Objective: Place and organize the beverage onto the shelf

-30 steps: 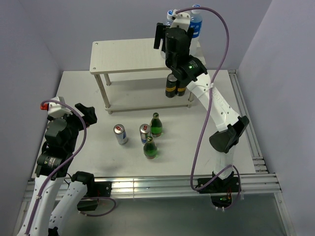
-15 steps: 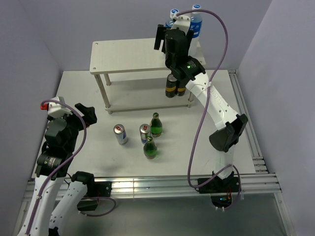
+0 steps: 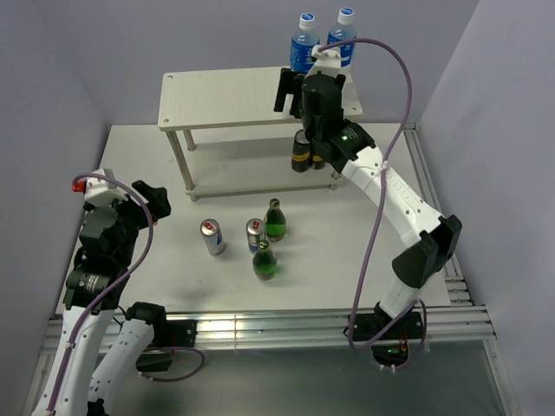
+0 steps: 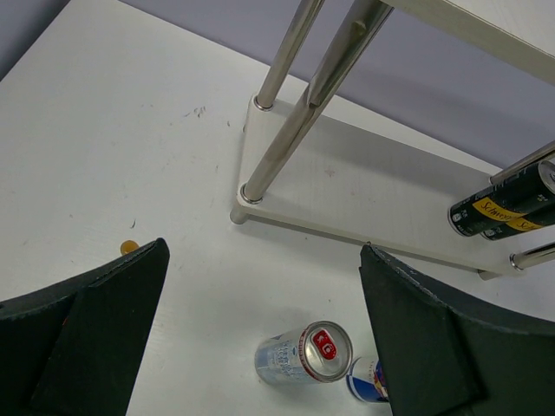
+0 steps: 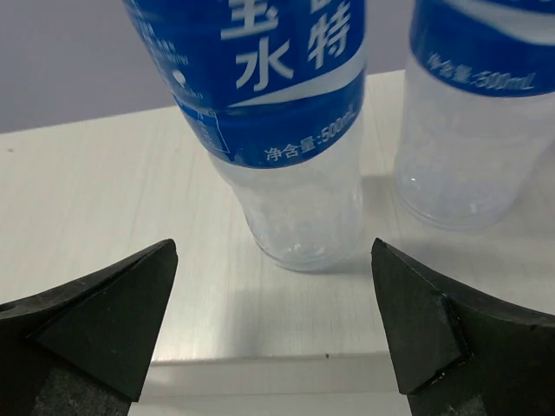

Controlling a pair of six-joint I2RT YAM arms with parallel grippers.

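Upper right of the top view: one water bottle [image 3: 303, 39] and a second water bottle [image 3: 344, 30] stand upright, just beside each other, on the back right corner of the shelf [image 3: 234, 97]. I judge they are kept together there so that like goes with like and the rest of the top board stays free.
Right gripper: the right gripper [image 5: 270, 260] hovers over the top board and faces the nearer bottle. Its fingers are spread wide and touch neither bottle, so I am carrying nothing on this arm.
Lower tier: black-and-yellow cans [image 3: 301, 149] stand close together at the right end of the lower board, under the water bottles. That looks like the same sorting by kind.
Centre of the top view: two green glass bottles [image 3: 275, 221] and two silver-blue cans [image 3: 212, 236] stand upright on the table [image 3: 390, 217] in front of the shelf, not yet shelved.
Left gripper: the left gripper [image 4: 262, 251] hangs at the lower left of the top view with its fingers wide apart and nothing between them. Its wrist view looks over a silver-blue can toward the shelf's left legs.
Progress: I judge about half is done; four drinks wait.
Next move: I would first back the right arm off without knocking the tall bottles.
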